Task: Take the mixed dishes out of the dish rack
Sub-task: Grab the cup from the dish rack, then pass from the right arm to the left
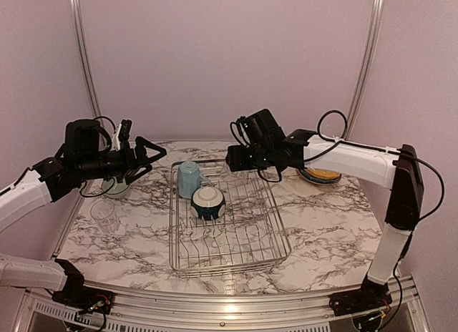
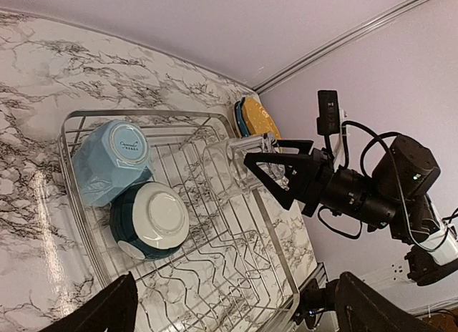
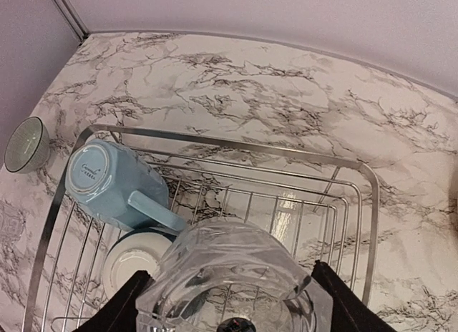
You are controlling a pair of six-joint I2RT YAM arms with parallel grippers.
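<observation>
The dish rack (image 1: 172, 225) is placed at the table's centre, with a base-up bowl (image 1: 208, 202) and a blue mug (image 1: 189, 179) lodged toward its 11 o'clock corner. The left gripper (image 1: 152, 160) is held wide apart and empty out at 10 o'clock. A clear glass (image 3: 229, 264) is clamped in the right gripper (image 3: 232, 303) at the rack's 1 o'clock corner, so its removal is judged the step in hand. Next it must be raised clear of the rim, carried outward, perhaps toward the plates (image 1: 320, 176) at 2 o'clock, and set down before being released.
</observation>
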